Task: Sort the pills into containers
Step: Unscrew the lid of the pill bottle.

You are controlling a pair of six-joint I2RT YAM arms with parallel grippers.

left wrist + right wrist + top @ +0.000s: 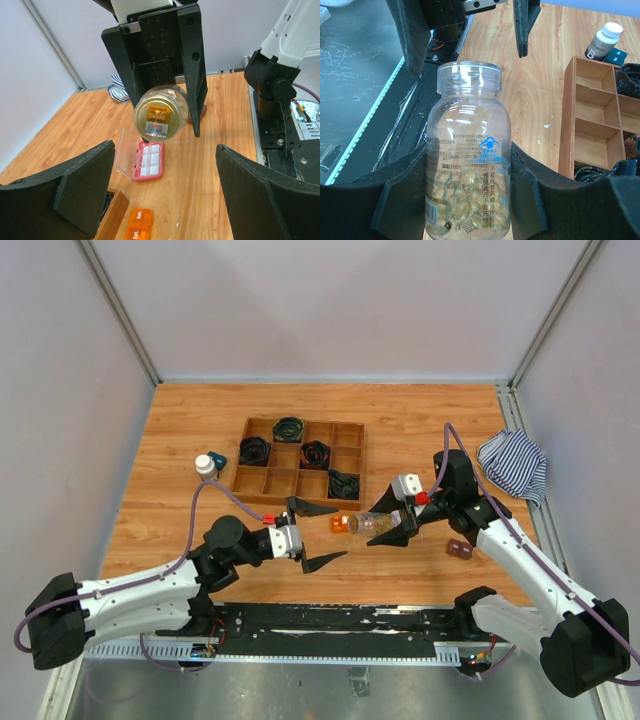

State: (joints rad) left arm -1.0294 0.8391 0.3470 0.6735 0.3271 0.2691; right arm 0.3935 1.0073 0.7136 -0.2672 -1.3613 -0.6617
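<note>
My right gripper (387, 528) (470, 167) is shut on a clear vial (376, 524) (468, 150), holding it on its side above the table. Pale yellow gel pills (465, 210) lie in the vial's lower part. Its neck points at my left gripper (322, 534) (164, 147), which stands open and empty a short way off, with the vial's round end (159, 117) facing it. A flat pink box (148, 160) (460, 549) lies on the table, its clear lid open. The white bottle with a white cap (205, 466) (604, 39) stands at the far left.
A wooden compartment tray (262, 480) (569, 125) holding black coils sits at the back centre. An orange pill organiser (342, 524) (138, 225) lies under the gap between the grippers. A striped cloth (513, 465) (118, 91) lies at the right edge.
</note>
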